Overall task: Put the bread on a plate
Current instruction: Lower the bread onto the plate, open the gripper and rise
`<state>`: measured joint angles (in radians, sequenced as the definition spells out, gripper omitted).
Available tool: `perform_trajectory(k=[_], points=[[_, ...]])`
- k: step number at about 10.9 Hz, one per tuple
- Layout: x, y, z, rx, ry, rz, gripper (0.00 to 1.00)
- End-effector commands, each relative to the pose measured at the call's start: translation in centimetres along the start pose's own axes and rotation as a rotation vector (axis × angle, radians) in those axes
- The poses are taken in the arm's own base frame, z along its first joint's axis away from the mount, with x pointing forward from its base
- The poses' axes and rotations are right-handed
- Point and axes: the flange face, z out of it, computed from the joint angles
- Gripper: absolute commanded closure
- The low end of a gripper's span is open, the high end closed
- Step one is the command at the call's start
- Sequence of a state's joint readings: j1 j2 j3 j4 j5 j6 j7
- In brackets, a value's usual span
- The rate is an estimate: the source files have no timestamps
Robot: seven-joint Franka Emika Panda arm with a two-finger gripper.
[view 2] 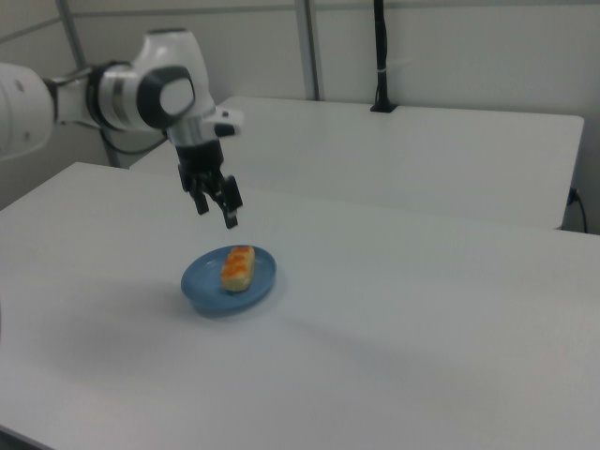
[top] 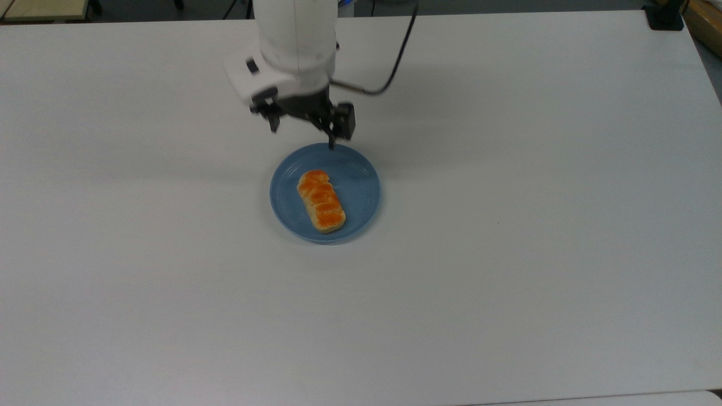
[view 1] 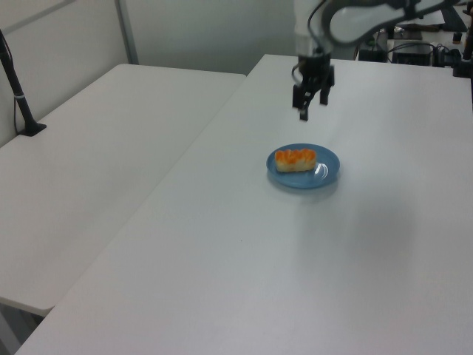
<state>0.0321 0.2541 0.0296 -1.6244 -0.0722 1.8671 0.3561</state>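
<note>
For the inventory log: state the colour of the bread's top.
The bread has a glossy orange-brown top over pale cream sides, clearest in the top view.

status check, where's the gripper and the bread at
Gripper open, empty, raised above the table beyond the plate's far rim in the top view. Orange-brown oblong bread loaf lying flat on the round light-blue plate. Nothing in the way.

I see even, diffuse overhead light on the white tabletop (top: 507, 225), bright but not blown out. A soft shadow fringes the plate (top: 361, 192) on its lower rim in the top view, and a faint grey one spreads beneath the arm. A small glint sits on the plate in the left view. The right view looks softer and slightly hazy.
</note>
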Motion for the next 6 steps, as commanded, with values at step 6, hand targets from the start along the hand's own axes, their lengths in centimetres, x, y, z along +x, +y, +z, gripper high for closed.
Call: perform_trajectory(k=[6], points=[[-6.2, 8.5, -9.8, -0.012, -0.006, -0.170, 0.00]])
